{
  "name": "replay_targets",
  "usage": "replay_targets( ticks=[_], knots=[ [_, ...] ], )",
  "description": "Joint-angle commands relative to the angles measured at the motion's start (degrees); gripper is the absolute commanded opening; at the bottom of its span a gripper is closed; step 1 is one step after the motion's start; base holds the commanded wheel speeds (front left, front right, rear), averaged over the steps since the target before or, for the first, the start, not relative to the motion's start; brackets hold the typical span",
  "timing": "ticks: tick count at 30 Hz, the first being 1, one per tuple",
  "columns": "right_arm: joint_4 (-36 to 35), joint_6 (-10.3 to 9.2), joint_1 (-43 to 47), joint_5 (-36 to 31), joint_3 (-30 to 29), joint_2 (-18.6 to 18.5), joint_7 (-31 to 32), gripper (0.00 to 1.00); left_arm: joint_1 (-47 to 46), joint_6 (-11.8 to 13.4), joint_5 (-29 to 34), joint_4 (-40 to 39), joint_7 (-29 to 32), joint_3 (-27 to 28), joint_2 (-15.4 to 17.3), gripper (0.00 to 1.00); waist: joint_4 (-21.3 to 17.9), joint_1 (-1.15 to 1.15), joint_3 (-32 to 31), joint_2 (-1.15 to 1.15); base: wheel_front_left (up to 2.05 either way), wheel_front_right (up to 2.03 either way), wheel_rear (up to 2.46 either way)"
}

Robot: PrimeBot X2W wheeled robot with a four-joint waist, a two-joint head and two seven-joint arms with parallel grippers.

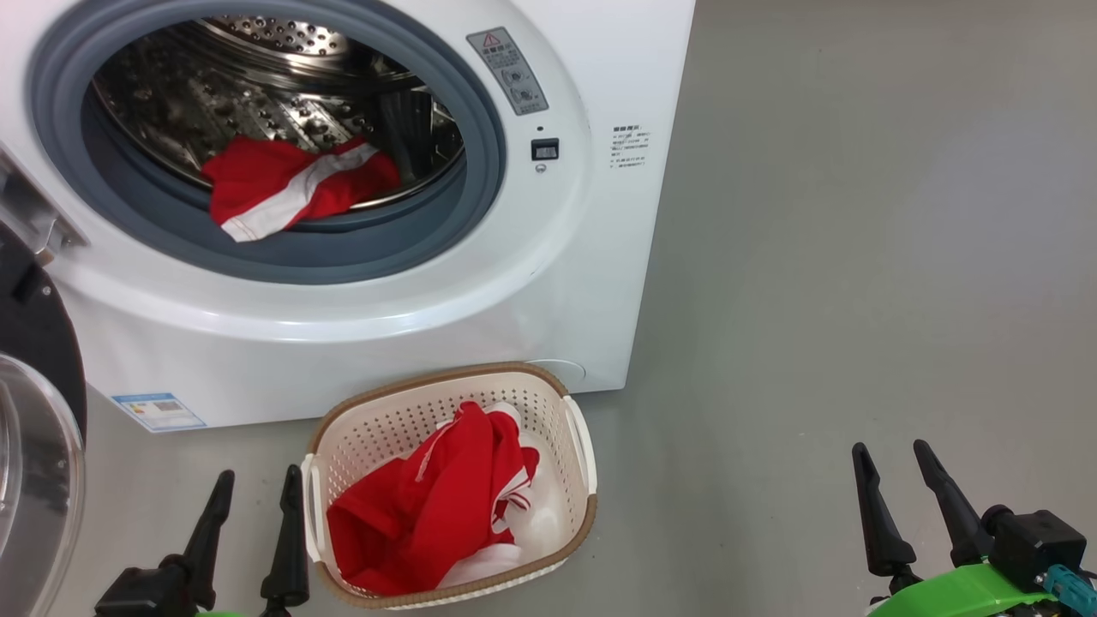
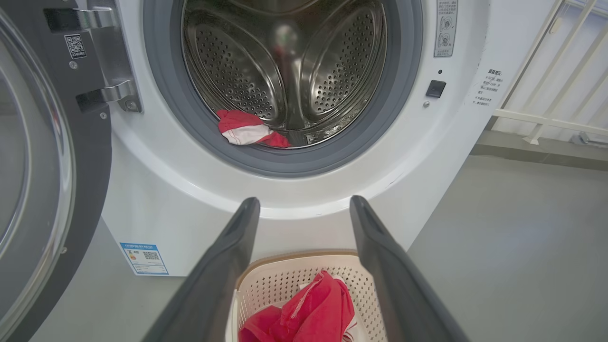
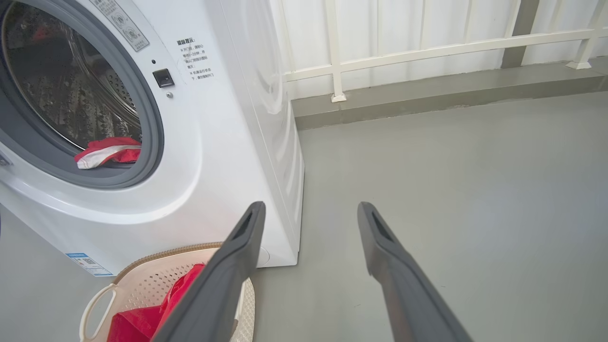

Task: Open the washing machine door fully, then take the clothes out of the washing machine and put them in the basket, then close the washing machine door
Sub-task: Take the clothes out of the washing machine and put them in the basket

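At L edge: washing machine door (image 1: 34,411), swung open from washing machine (image 1: 566,283). In drum, at front lip, partly on grey ring: red-white garment (image 1: 291,184). On floor (image 1: 814,257) just in front of machine: basket (image 1: 428,377), w/ second red garment (image 1: 428,514) inside. Low L, just beside basket: left gripper (image 1: 260,473), fingers apart, holding nothing. Low R, well apart from basket: right gripper (image 1: 890,446), also spread, empty.

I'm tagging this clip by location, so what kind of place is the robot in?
Probably a laundry area, perhaps a balcony: a white washing machine on grey floor, a basket holding red clothes, a white railing behind.
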Motion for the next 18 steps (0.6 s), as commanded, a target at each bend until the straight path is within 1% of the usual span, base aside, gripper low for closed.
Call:
replay_targets(
  ticks=[1, 12, 18],
  knots=[
    [-1.46, 0.42, 0.07, -1.16, 0.96, -0.42, -0.37, 1.0, -0.1, -0.28, -0.68, -1.79, -0.28, 2.02, 0.97, 1.0, -0.05, 0.0, 0.18, 0.0, 0.0, 0.0, 0.0],
    [-1.56, 0.42, -0.28, -1.14, 0.96, -0.37, -0.37, 1.0, -0.6, 0.11, -0.78, -2.23, -0.28, 1.59, 0.97, 1.0, -0.06, 0.0, 0.61, 0.0, 0.0, 0.0, 0.0],
    [-1.73, 0.42, -0.91, -1.13, 1.07, -0.33, -0.37, 1.0, -2.3, 0.4, -1.5, -0.95, -0.28, -0.02, 0.97, 1.0, 0.24, 0.0, 1.91, 0.0, 0.0, 0.0, 0.0]
  ],
)
